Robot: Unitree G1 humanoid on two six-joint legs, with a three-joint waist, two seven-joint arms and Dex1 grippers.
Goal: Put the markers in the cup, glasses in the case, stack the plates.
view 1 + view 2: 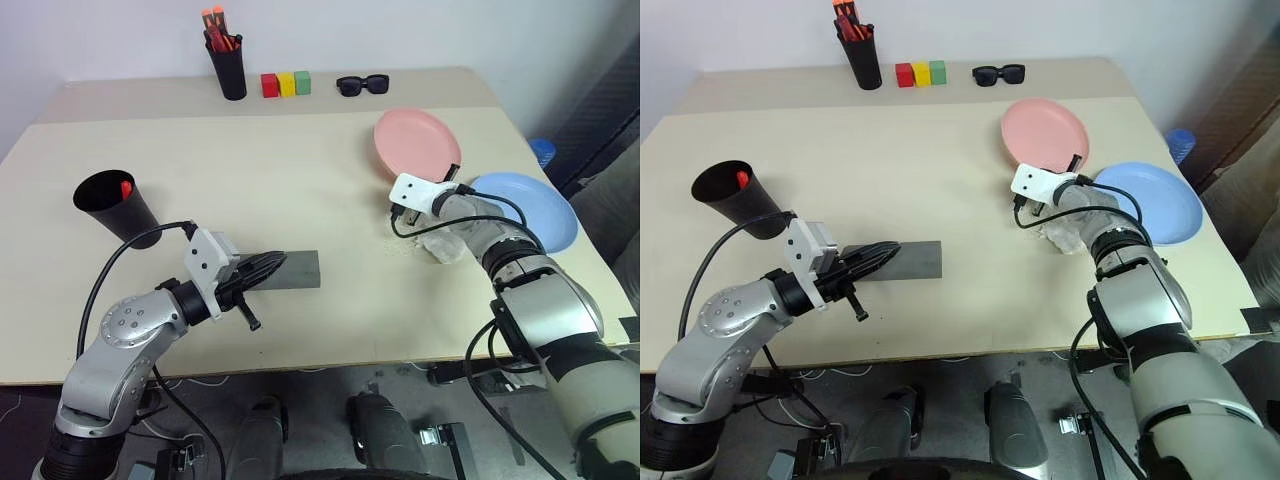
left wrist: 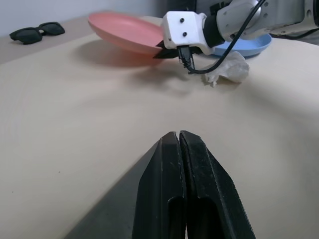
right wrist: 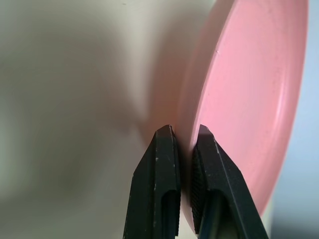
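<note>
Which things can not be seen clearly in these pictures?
- Wide black plastic cup: head views show a red cap inside; the wall hides the rest.
- Flat grey case: the shut left gripper covers one end.
- Crumpled clear thing by the light blue plate: not identifiable.

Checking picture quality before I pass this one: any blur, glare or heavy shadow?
Right wrist view: the pink plate is soft and close; the right end effector is sharper. Left wrist view: the left end effector is crisp; a soft shadow lies under the plate. Head views: evenly lit, no glare.
</note>
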